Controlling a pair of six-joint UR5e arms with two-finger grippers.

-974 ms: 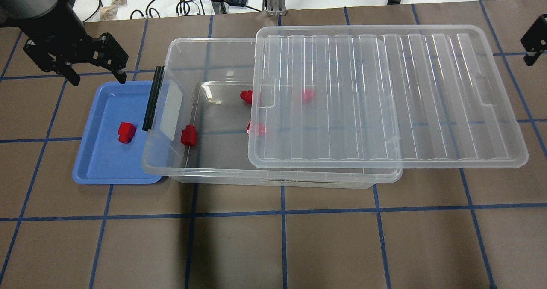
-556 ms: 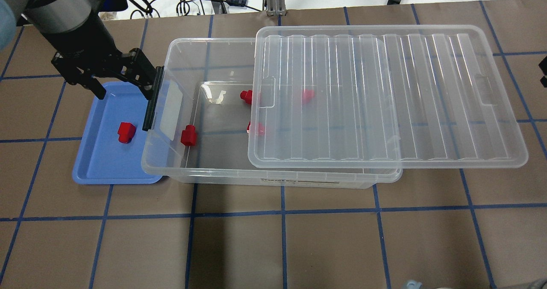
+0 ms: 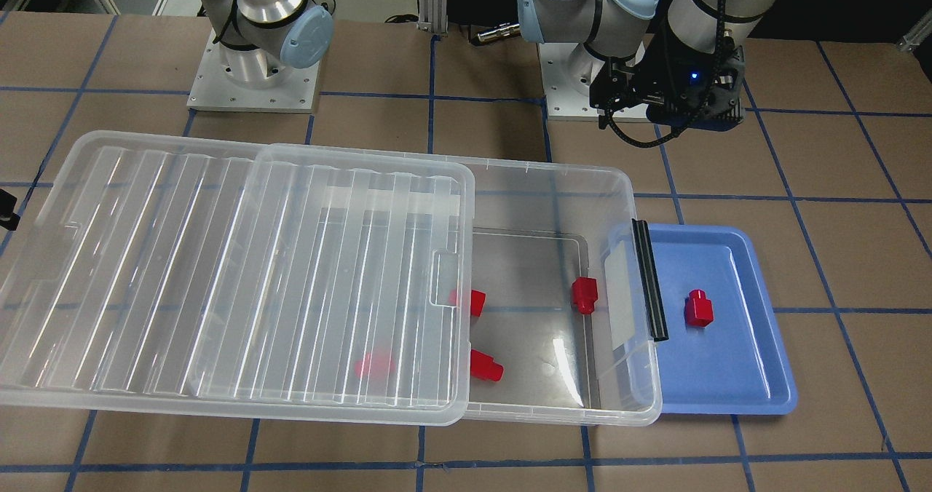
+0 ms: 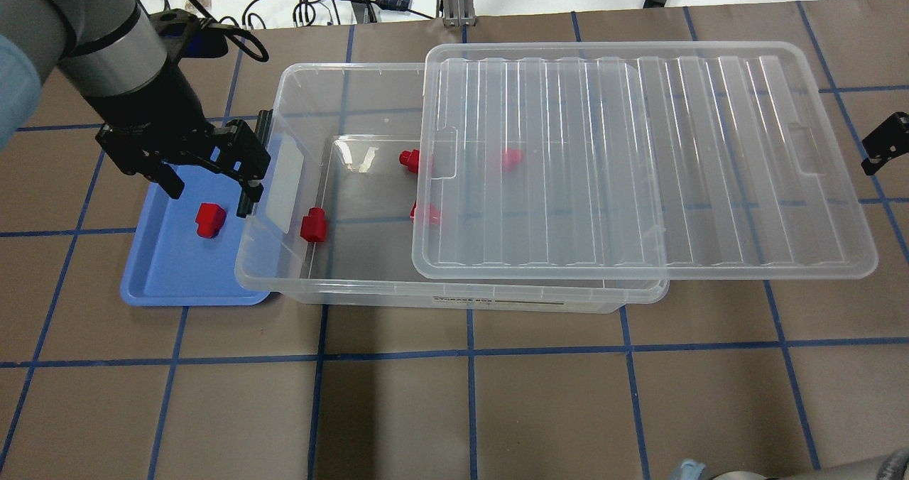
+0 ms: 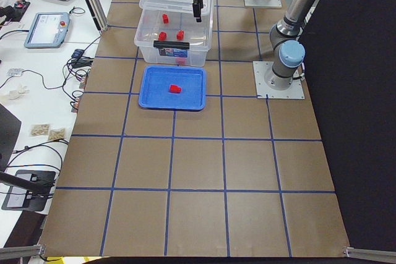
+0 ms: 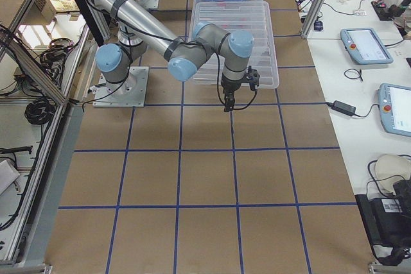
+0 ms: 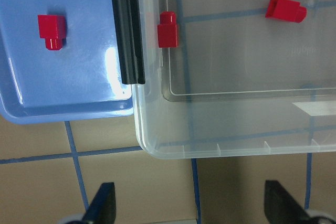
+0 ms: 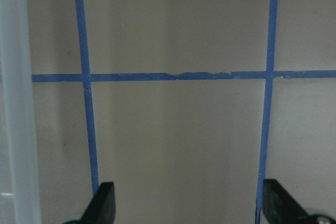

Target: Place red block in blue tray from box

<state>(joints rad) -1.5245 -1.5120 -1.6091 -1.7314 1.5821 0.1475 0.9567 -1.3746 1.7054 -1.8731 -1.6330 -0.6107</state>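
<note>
Brown paper covers the table [image 4: 469,395]. One red block [image 4: 210,219] lies in the blue tray [image 4: 163,281]; the next red block [image 4: 312,225] sits in the box [image 4: 454,297], just inside its latch bar [image 3: 649,281]. The left gripper [image 4: 213,192] hovers there, spread and empty; the right gripper [image 8: 189,205] is spread too. It is best to descend straight, clear of the wall, straddling the square body.

A robotics lab: robot arms [image 5: 286,60] bolted onto a tape-gridded table [image 5: 198,171], teach pendants [image 5: 44,29] and cables [image 5: 79,61] alongside.

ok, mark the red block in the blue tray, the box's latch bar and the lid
red block [image 4: 211,220], overhead view, middle of its body.
latch bar [image 3: 649,281], front-facing view, halfway along the bar.
lid [image 4: 639,160], overhead view, centre of the ribbed panel.
</note>
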